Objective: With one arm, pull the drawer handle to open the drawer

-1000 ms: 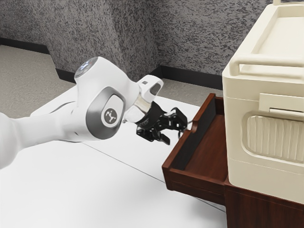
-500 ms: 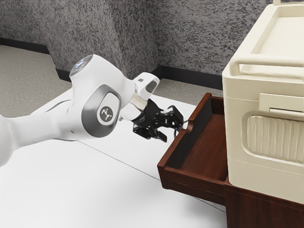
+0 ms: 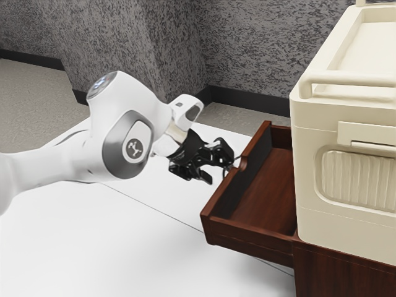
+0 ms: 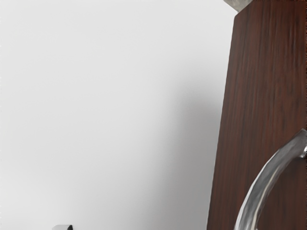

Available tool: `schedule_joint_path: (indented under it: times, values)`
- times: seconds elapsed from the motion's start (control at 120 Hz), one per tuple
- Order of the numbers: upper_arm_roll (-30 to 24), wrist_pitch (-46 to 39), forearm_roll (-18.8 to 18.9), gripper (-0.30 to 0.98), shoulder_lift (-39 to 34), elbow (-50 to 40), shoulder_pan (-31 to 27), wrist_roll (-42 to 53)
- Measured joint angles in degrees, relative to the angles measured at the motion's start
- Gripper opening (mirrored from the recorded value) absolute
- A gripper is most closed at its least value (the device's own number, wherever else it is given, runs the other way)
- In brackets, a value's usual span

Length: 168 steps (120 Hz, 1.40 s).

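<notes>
1. Cabinet (image 3: pixel 343 269): the drawer (image 3: pixel 247 234) stands well out of it; overpulling might jam or unseat it.
2. My tool (image 3: pixel 218 171): fingers apart at the drawer's front, so sideways drift could lose the pull.
3. Handle (image 4: pixel 259 189): beside one finger; unclamped, it could slip free.

Both views look down on the drawer (image 3: pixel 247 237), exterior from beside the arm (image 3: pixel 59 166), wrist closer.

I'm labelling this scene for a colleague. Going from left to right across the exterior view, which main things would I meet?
White robot arm → black gripper → open brown drawer → cream-coloured box.
</notes>
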<state>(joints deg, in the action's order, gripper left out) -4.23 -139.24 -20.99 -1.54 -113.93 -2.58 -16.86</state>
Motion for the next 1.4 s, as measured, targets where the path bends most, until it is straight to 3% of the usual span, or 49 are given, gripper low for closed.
schedule_joint_path:
  times: [1.117, 1.233, 1.4]
  values:
    - [0.01, 0.31, 1.22, 0.47, -4.06, -0.47, -3.00, 0.32]
    - [-0.01, 3.43, 6.15, 0.54, -6.63, 4.60, -1.22, -2.37]
    - [4.21, 23.36, 13.53, 0.62, -9.04, 18.43, 4.66, -17.49]
